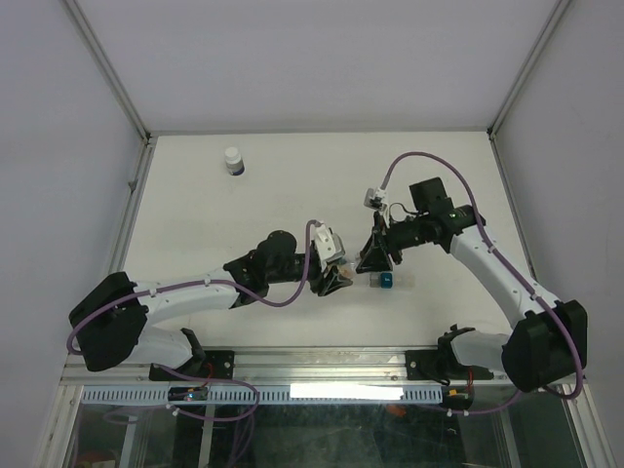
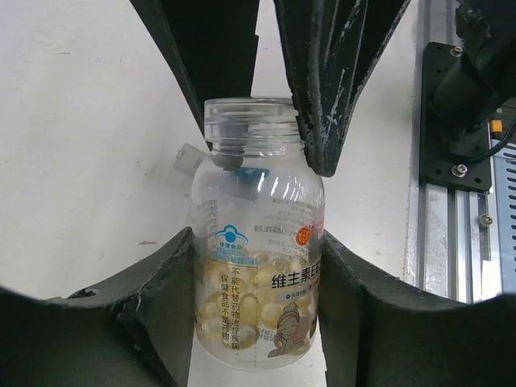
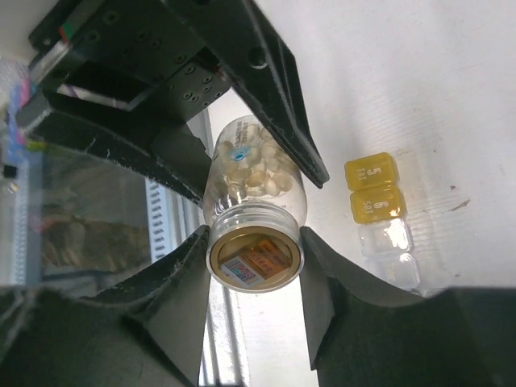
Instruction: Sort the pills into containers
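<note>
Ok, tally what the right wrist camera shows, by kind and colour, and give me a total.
Yellow compartments: 2
Clear compartments: 2
Pill bottle: 1
Total: 5

Bottle (image 2: 258,242) showing clear, glossy plastic, with a smooth printed label. Right gripper (image 2: 262,153) fingers (image 2: 330,97) are matt black, scuffed at the edges. Yellow containers (image 3: 371,173) look like translucent plastic, table (image 2: 81,161) matt white, rail (image 2: 439,242) bare metal.
</note>
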{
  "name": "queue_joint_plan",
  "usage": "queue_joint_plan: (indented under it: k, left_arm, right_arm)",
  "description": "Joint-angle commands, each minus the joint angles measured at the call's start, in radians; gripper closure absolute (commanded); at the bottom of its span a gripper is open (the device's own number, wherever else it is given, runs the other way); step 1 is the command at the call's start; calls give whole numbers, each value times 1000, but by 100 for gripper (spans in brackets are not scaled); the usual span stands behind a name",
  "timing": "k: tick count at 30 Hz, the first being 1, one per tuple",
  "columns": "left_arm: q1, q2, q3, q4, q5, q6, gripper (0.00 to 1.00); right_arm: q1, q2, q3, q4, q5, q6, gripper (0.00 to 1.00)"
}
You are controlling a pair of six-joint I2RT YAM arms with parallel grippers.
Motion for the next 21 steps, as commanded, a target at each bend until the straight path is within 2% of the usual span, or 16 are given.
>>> queue_joint_plan:
  k: [1,4,7,10,13,16,19,20,21]
  left_arm:
    - [-2,17,46,11,83,5,100]
    - [10,27,51,10,154,-7,100]
    - [21,46,61,10,248,-13,100]
    - [23,64,70,11,321,-13,100]
    - [23,70,71,14,324,-12,100]
    - [25,65,65,19,305,-7,100]
    - [25,50,48,32,282,-5,100]
    - [26,45,41,37,278,-5,100]
    - [26,42,36,43,274,-5,100]
  right_arm:
    - [45,-38,87,-129,-70,-277,100]
    - [90,-67,108,-238,-39,-616,100]
    - [135,-119,86,-221,63,-837,100]
    - [158,-147,84,-164,139,-903,100]
    - [160,-138,110,-184,124,-906,98]
    - [159,-154,84,-158,91,-827,61]
    - [158,-218,48,-103,102,-693,17]
    - [155,-233,46,-103,108,-667,8]
    - [149,-243,49,-119,109,-648,4]
